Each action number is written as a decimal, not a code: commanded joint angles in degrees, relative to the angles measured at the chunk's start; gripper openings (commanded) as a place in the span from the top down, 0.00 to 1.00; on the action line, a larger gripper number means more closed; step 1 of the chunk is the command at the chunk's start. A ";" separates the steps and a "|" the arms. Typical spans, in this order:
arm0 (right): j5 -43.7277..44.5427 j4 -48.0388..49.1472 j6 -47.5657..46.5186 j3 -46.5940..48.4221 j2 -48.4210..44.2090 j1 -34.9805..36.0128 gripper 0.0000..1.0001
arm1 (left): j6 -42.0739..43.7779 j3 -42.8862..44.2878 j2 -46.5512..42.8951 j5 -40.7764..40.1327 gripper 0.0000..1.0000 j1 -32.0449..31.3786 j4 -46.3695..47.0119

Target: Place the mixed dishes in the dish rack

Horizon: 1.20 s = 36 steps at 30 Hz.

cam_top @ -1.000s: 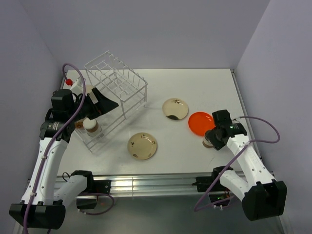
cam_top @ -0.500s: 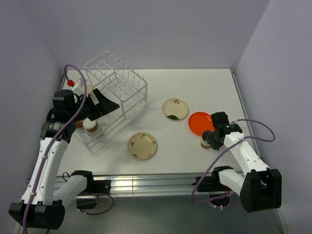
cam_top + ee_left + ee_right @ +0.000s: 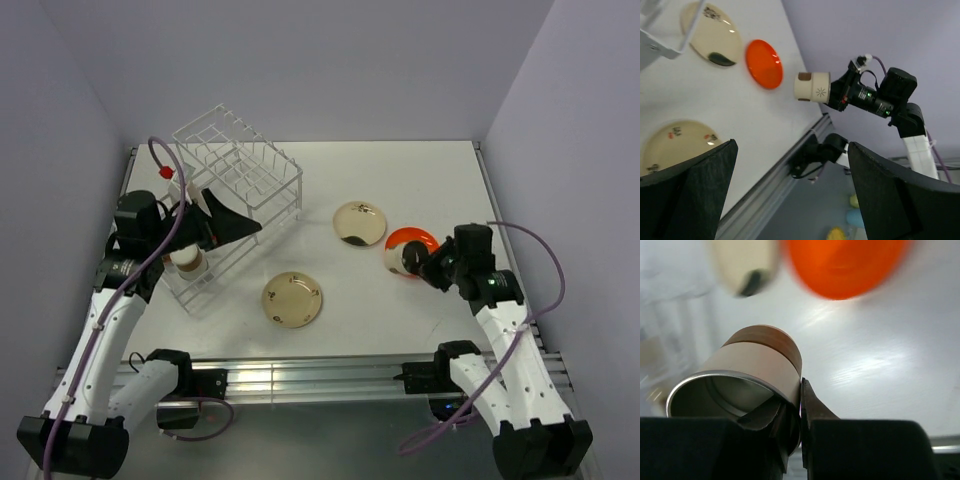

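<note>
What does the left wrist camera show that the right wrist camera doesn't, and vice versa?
Only the left wrist view shows the right arm from outside, a second cream plate and a corner of the dish rack. Only the right wrist view shows the metal inside of the beige cup and the right tool pinching its rim. Both show that cup, the orange plate and the dark-blotched cream plate.

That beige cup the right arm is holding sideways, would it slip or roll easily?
Probably rigid: the cup looks metal-lined inside. Its round wall would likely roll if laid sideways. The right tool pinches only the rim, so it may swivel or slip.
</note>
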 commanded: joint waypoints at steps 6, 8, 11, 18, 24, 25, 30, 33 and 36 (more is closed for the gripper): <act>-35.57 18.98 -4.45 12.05 1.67 4.49 1.00 | -18.23 -5.05 -1.96 9.13 0.05 -3.96 23.10; -38.82 26.34 -1.38 12.50 2.81 6.25 1.00 | -21.82 -6.11 -1.87 8.78 0.05 -5.19 25.57; -45.51 37.25 4.95 12.85 5.09 10.71 1.00 | -26.05 -8.31 -1.52 7.90 0.01 -8.35 31.46; -46.92 50.03 11.37 18.83 11.60 22.32 1.00 | -29.13 -8.05 0.85 4.47 0.01 -15.12 37.17; -47.36 54.88 14.19 21.29 16.44 27.25 1.00 | -30.80 -6.29 3.05 1.74 0.01 -19.69 40.25; -47.19 54.79 13.75 21.47 16.79 28.13 1.00 | -31.42 -6.38 3.14 1.48 0.01 -20.40 41.13; -46.83 55.75 13.57 20.86 17.50 29.37 1.00 | -35.46 -5.85 3.23 2.09 0.01 -21.11 46.67; -46.57 55.49 12.87 20.50 16.62 29.37 1.00 | -35.29 -4.54 2.53 2.36 0.01 -21.11 45.72; -45.96 54.62 11.65 20.15 14.78 29.37 1.00 | -35.11 -3.92 2.09 2.80 0.01 -21.11 44.57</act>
